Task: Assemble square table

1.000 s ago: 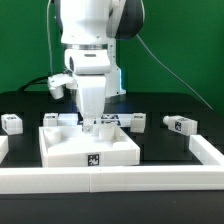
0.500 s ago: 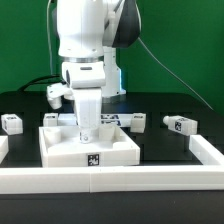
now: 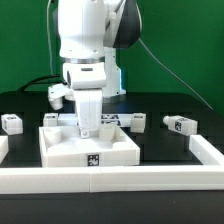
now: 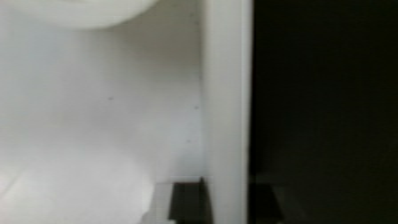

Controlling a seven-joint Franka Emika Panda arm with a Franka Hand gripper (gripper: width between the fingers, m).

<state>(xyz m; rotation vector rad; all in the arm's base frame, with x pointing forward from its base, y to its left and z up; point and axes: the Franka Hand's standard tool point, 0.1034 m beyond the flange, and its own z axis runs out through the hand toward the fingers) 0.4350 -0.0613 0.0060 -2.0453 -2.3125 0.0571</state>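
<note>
Nearest the camera in the exterior view, the long white border rail [image 3: 110, 182] runs across the front of the black table [image 3: 170, 146] and turns back along the exterior view's right. Just behind it the square table top [image 3: 60, 150] lies flat with its raised rim up and the open side to the ceiling; being square it has no long axis, and one side wall squarely faces the camera, bearing a small tag [image 3: 92, 158].

The gripper [image 3: 89, 128] straddles the tray's far side wall, fingers pointing straight down; they are apart, and the side wall is between them. The arm [image 3: 88, 40] stands upright above it, the wrist vertical, the white body filling the upper middle of the view.

Four short legs lie loose on the table. One [image 3: 57, 119] and another [image 3: 130, 121] are just behind the top's far rim; a third [image 3: 12, 122] is well off to the exterior view's left; the fourth [image 3: 180, 125] lies on its side to the exterior view's right, its long axis roughly across the view.

The wrist view shows only a blurred white surface [image 4: 98, 120] with a straight pale edge against black; it is the tray with its side wall.
</note>
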